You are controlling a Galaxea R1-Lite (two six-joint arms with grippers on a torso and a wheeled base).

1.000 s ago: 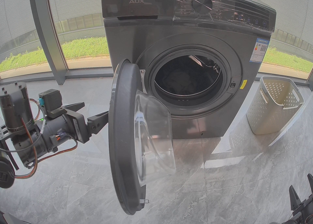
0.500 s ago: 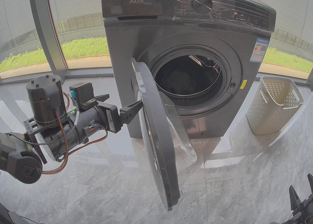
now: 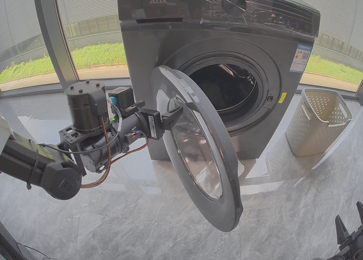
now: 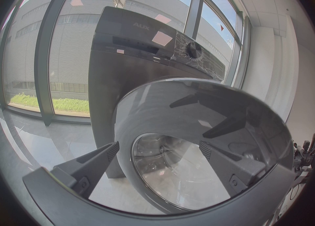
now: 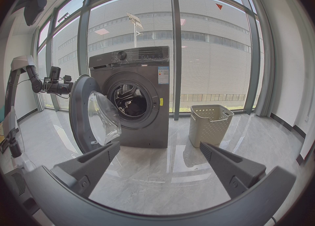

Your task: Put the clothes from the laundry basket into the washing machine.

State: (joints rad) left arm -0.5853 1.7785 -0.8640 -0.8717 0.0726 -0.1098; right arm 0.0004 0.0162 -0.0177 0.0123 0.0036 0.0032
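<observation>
The grey washing machine (image 3: 211, 26) stands against the windows, and its round door (image 3: 200, 151) hangs about half way across the opening. My left gripper (image 3: 163, 105) is open, and its lower finger lies against the door's outer face (image 4: 197, 111) near the hinge side. Dark clothes (image 5: 133, 106) lie inside the drum (image 3: 227, 87). The cream laundry basket (image 3: 321, 121) stands on the floor to the right of the machine, and I see nothing inside it. My right gripper (image 5: 159, 146) is open and holds nothing, low at the front right (image 3: 349, 219), well back from the machine.
Grey marble floor (image 3: 283, 204) spreads open in front of the machine and basket. Tall windows with dark frames (image 3: 53, 34) run behind. The swung door takes up the space left of and in front of the drum opening.
My left arm has moved right and toward the machine, pushing the door. The door has swung from wide open, edge-on to me, to about half shut. The right gripper has stayed put.
</observation>
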